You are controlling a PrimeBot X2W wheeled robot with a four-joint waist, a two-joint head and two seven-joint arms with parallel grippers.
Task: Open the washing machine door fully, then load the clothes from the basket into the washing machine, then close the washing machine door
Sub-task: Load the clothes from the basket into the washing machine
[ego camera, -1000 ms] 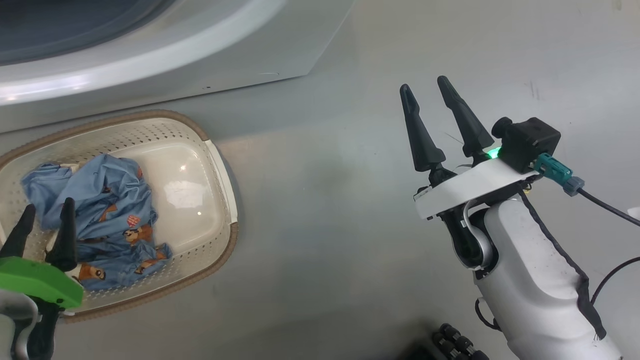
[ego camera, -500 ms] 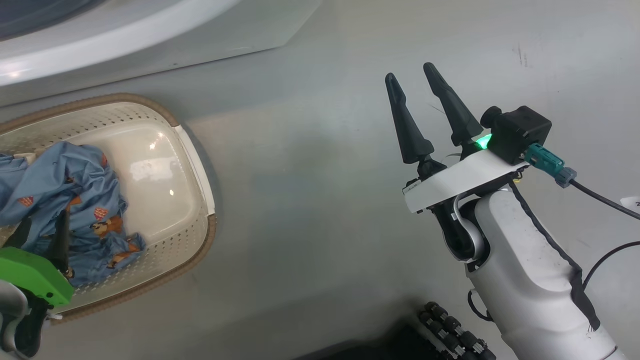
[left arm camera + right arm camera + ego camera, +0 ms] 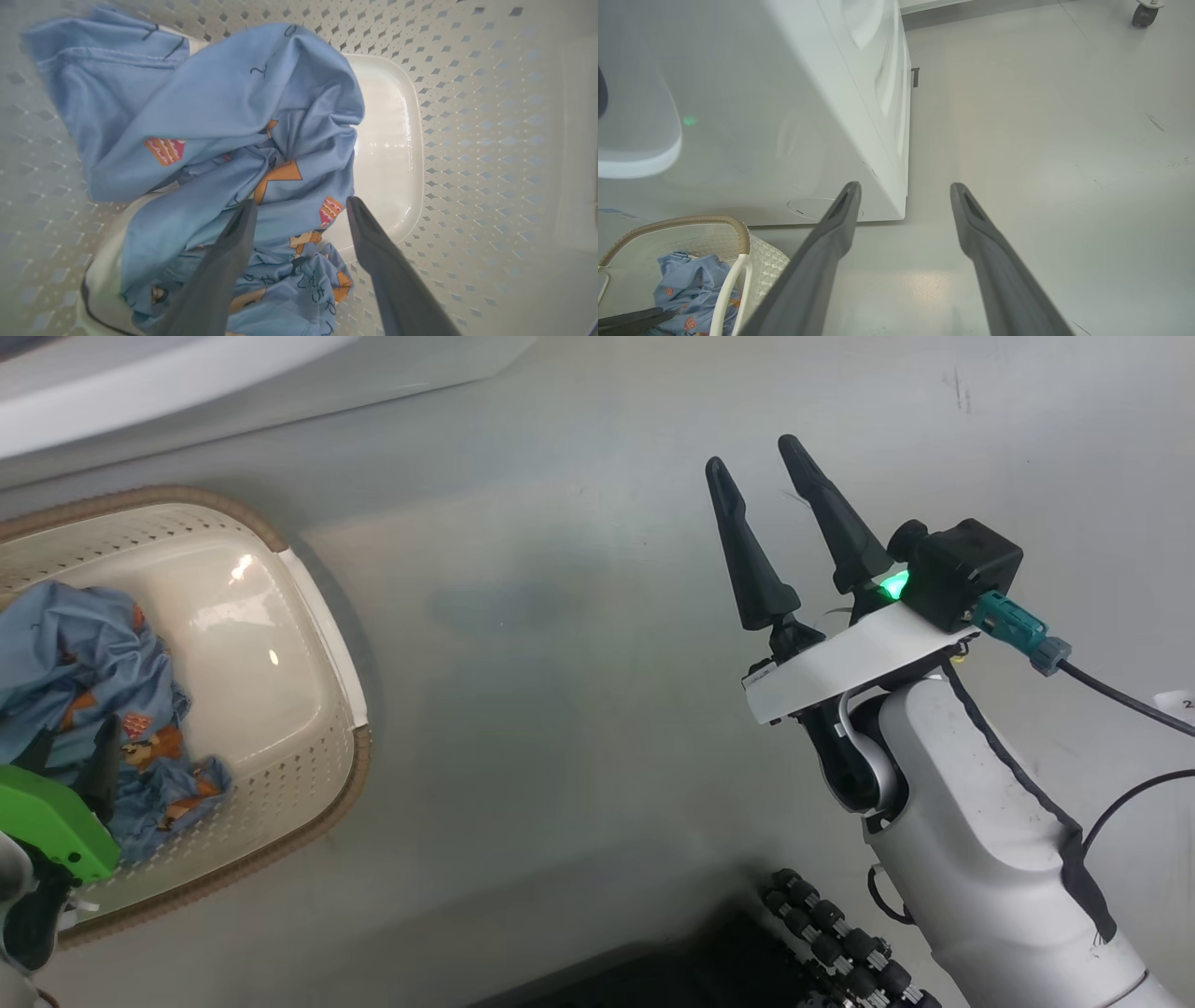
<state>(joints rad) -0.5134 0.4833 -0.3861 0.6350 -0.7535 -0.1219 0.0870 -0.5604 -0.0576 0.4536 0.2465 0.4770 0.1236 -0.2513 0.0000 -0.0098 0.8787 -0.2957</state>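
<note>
L gripper (image 3: 300, 204) spread wide at clothes (image 3: 224, 107), holding nothing; basket (image 3: 313, 616) part cut off; R gripper (image 3: 751, 451) wide, empty.

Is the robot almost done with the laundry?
Not yet. I can't tell if the door is open. The clothes lie in the basket. The left gripper is open at them, gripping nothing; the right gripper is open above the floor. Grabbing, loading the washing machine and closing it remain.

Floor: smooth pale grey glossy floor (image 3: 560, 709), beneath and ahead of the right end effector (image 3: 903, 186), with soft glare. Faint dark scuff marks (image 3: 1155, 121) to its right. Black caster wheel (image 3: 1143, 11) far ahead, rightward.
</note>
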